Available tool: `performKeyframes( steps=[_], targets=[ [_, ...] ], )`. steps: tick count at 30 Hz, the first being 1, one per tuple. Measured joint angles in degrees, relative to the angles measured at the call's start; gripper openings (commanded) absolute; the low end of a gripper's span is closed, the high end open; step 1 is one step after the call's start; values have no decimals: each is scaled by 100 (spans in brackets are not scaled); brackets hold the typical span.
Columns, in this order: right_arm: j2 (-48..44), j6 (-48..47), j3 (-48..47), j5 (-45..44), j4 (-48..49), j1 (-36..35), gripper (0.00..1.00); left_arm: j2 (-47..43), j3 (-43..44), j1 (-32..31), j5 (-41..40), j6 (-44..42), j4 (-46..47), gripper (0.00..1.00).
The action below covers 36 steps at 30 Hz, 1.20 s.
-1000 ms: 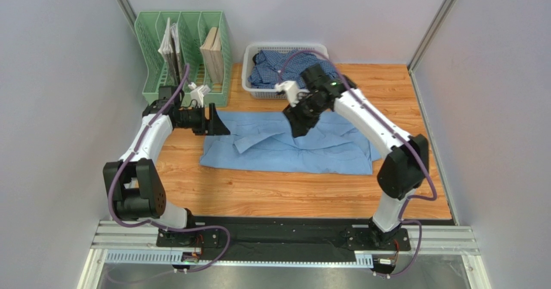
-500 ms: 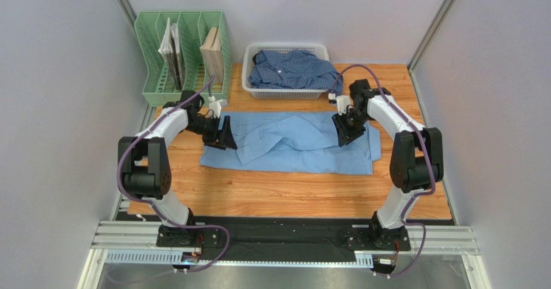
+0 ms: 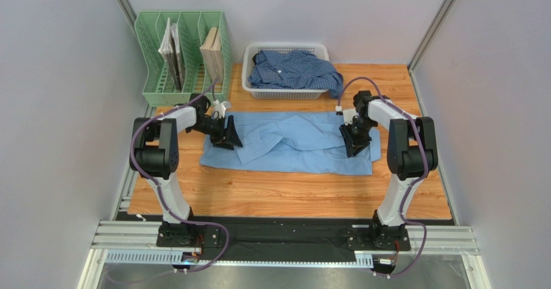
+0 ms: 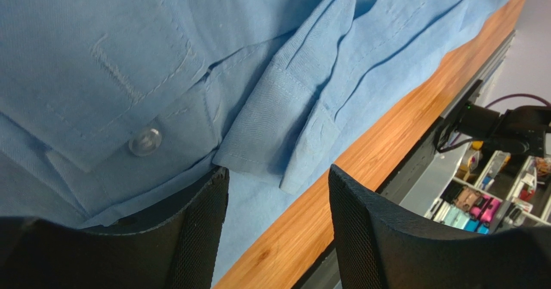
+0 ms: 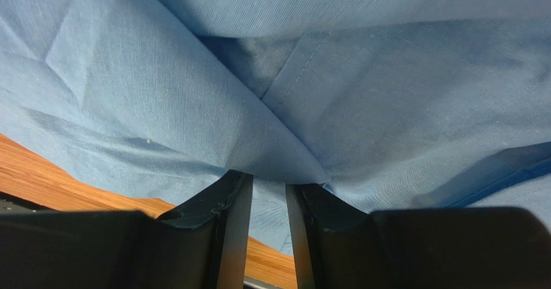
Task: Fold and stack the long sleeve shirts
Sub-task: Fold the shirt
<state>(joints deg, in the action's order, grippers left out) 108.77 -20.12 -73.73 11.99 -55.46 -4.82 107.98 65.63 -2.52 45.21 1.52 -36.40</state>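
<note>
The light sky-blue shirt (image 3: 291, 148) lies spread flat across the middle of the wooden table. The darker checked shirt (image 3: 291, 69) lies crumpled in the white basket. My left gripper (image 3: 227, 136) is at the light shirt's left end. In the left wrist view it (image 4: 278, 179) is open, one finger tucked under a buttoned cuff (image 4: 259, 140), the other over the table edge. My right gripper (image 3: 357, 143) is low on the shirt's right end. In the right wrist view it (image 5: 267, 180) has a narrow gap, and a fold of the shirt (image 5: 284, 153) covers its tips.
The white slotted basket (image 3: 251, 85) stands at the back centre. A green file rack (image 3: 184, 50) with books stands at the back left. Grey walls close in both sides. Bare wood (image 3: 284, 195) runs along the near side of the shirt.
My right gripper has swung from the shirt's middle, near the basket, to its right end and come down. My left gripper has come down at the shirt's left end.
</note>
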Motion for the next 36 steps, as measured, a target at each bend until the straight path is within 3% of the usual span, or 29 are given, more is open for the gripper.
performKeyframes(
  steps=[6,13,18,24,28,29,30,36],
  targets=[
    [173,26,-90,-79,-103,26,33,74,92,-164,39,308,317,46],
    [188,37,-107,-94,-120,59,33,114,162,-201,-15,542,496,0],
    [197,37,-107,-96,-140,160,32,22,286,-195,-162,424,345,0],
    [232,35,-133,-118,-210,354,32,-476,535,-197,-1073,-35,-240,0],
    [236,31,-133,-111,-225,457,32,-341,925,-197,-1458,-212,-358,0],
    [236,31,-133,-111,-229,485,32,-273,994,-197,-1515,-232,-365,4],
    [236,26,-131,-111,-234,509,32,-179,1084,-201,-1580,-256,-380,20],
    [236,-39,-131,-188,-245,588,32,208,1244,-205,-1939,-474,-503,59]
  ],
)
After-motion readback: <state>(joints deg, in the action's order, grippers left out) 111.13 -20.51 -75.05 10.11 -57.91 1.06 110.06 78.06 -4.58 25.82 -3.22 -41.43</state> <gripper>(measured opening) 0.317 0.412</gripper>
